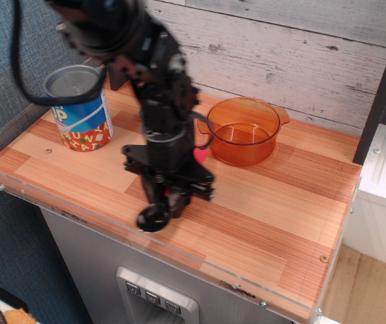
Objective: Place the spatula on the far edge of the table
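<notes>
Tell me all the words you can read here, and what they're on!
"P": big white letter on the blue band of the can; the rest of that word is hidden.
Small letters on the can's red band: too small and blurred to read.
Bowl, table, pincer: no writing visible.

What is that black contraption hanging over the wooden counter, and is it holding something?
It is a robot arm, filmed from one camera looking down at the front of the table. At its lower end is the gripper, a two-fingered clamp, shut on the spatula, whose dark rounded head pokes out below near the front edge, with a bit of pink handle behind the arm. On the striped wood also stand a blue and red can at the left and a clear orange pot near the back wall.
</notes>
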You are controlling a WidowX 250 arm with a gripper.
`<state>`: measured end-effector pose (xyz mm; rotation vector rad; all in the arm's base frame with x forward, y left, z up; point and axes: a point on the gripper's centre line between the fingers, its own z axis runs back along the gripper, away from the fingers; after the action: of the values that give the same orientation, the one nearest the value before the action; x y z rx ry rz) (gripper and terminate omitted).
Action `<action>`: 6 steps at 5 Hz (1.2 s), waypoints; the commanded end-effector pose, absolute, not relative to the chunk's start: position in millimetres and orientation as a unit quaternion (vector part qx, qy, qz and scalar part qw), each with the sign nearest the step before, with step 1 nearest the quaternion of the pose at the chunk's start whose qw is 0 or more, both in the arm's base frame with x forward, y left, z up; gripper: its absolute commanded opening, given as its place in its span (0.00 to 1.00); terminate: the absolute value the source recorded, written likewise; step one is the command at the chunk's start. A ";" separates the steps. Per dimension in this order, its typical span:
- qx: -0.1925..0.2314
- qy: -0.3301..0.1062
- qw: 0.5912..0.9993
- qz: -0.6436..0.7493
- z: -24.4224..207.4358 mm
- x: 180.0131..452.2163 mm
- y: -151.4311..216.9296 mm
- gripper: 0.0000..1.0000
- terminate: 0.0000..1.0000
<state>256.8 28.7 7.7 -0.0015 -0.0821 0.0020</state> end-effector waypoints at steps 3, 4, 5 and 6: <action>0.013 -0.015 0.999 -0.025 3.1 262.7 46.7 1.00 0.00; 0.010 -0.019 0.999 -0.026 5.8 262.9 46.9 1.00 0.00; 0.003 -0.029 0.999 -0.032 17.6 263.8 43.0 1.00 0.00; 0.004 -0.043 0.999 -0.019 40.7 265.1 38.5 1.00 0.00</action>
<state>254.9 35.8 27.1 -0.0021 -0.0346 -0.0309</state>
